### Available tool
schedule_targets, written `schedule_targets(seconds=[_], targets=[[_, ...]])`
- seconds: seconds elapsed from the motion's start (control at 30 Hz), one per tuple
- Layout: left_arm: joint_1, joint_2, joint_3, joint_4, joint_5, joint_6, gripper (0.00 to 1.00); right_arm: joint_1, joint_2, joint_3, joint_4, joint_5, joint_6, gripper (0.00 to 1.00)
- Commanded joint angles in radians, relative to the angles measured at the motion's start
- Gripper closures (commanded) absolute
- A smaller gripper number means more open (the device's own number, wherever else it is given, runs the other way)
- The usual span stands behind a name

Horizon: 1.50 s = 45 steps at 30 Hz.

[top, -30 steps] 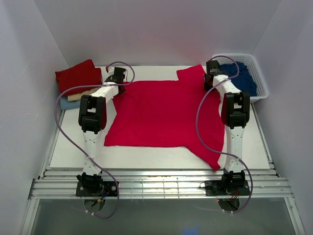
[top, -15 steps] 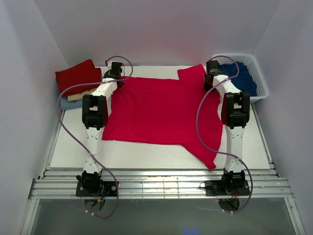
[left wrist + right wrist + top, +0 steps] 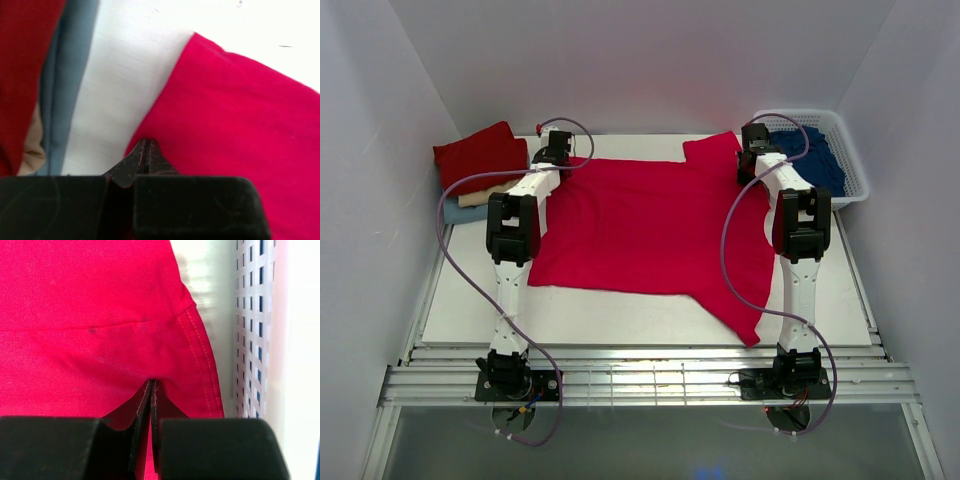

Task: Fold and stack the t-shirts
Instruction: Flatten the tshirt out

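A bright crimson t-shirt [image 3: 650,230] lies spread across the middle of the table. My left gripper [image 3: 556,160] is shut on its far left corner; in the left wrist view the closed fingertips [image 3: 145,145] pinch the red cloth [image 3: 235,115]. My right gripper [image 3: 752,160] is shut on its far right shoulder; in the right wrist view the tips [image 3: 151,386] bite the red fabric [image 3: 100,315] near a stitched hem. A stack of folded shirts [image 3: 480,160], dark red over cream and pale blue, sits at the far left. Navy shirts [image 3: 810,155] lie in the basket.
A white lattice basket [image 3: 848,160] stands at the far right corner, its wall close to my right gripper in the right wrist view [image 3: 250,325]. The folded stack's blue edge [image 3: 65,80] lies just left of my left gripper. White walls enclose the table.
The left gripper has pulled the crimson shirt toward the back of the table; its near hem and lower right sleeve have slid away from the front edge. The left gripper has moved further back.
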Motion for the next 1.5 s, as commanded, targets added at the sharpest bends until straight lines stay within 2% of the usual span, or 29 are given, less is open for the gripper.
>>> schedule_targets(seconds=[0.0, 0.13, 0.23, 0.27, 0.3, 0.33, 0.37, 0.43, 0.47, 0.53, 0.63, 0.73, 0.83, 0.97, 1.1, 1.23, 1.47], targets=[[0.01, -0.065, 0.022, -0.023, -0.113, 0.071, 1.0, -0.012, 0.031, -0.008, -0.052, -0.013, -0.007, 0.92], [0.004, -0.14, 0.002, -0.028, -0.105, 0.03, 1.0, -0.012, 0.004, -0.025, -0.023, -0.034, -0.007, 0.92], [-0.028, -0.307, -0.14, 0.125, -0.131, 0.089, 1.0, -0.012, -0.069, -0.083, 0.067, -0.089, -0.012, 0.92], [-0.051, -0.411, -0.227, 0.229, -0.139, 0.112, 1.0, -0.01, -0.099, -0.102, 0.097, -0.098, -0.018, 0.92], [-0.063, -0.463, -0.269, 0.276, -0.146, 0.129, 1.0, -0.01, -0.129, -0.122, 0.126, -0.109, -0.026, 0.9], [-0.076, -0.515, -0.304, 0.311, -0.157, 0.146, 1.0, -0.007, -0.204, -0.177, 0.193, -0.121, -0.033, 0.81], [-0.095, -0.565, -0.335, 0.339, -0.163, 0.137, 1.0, -0.002, -0.247, -0.21, 0.23, -0.122, -0.043, 0.78], [-0.112, -0.701, -0.417, 0.327, -0.156, 0.099, 1.0, 0.014, -0.388, -0.284, 0.323, -0.105, -0.061, 0.72], [-0.126, -0.741, -0.447, 0.286, -0.15, 0.029, 1.0, 0.022, -0.438, -0.354, 0.344, -0.103, -0.064, 0.7], [-0.148, -0.856, -0.579, 0.258, -0.15, -0.042, 1.0, 0.051, -0.555, -0.413, 0.356, -0.105, -0.066, 0.65], [-0.214, -0.974, -0.782, 0.255, -0.125, -0.128, 1.0, 0.109, -0.654, -0.475, 0.277, -0.071, -0.066, 0.57], [-0.298, -1.042, -0.933, 0.236, -0.087, -0.199, 1.0, 0.172, -0.723, -0.562, 0.18, -0.095, -0.028, 0.53], [-0.414, -1.1, -1.051, 0.227, -0.064, -0.251, 1.0, 0.249, -0.797, -0.72, 0.192, -0.076, 0.017, 0.5], [-0.5, -1.166, -1.148, 0.204, -0.071, -0.283, 1.0, 0.329, -0.863, -0.858, 0.166, -0.033, 0.089, 0.5], [-0.521, -1.208, -1.204, 0.135, -0.041, -0.34, 1.0, 0.398, -0.947, -0.976, 0.138, -0.005, 0.164, 0.49], [-0.539, -1.226, -1.268, 0.127, -0.019, -0.372, 1.0, 0.468, -0.998, -1.076, 0.085, 0.082, 0.236, 0.39], [-0.559, -1.185, -1.317, 0.129, -0.03, -0.408, 1.0, 0.538, -1.056, -1.168, 0.02, 0.139, 0.334, 0.39]])
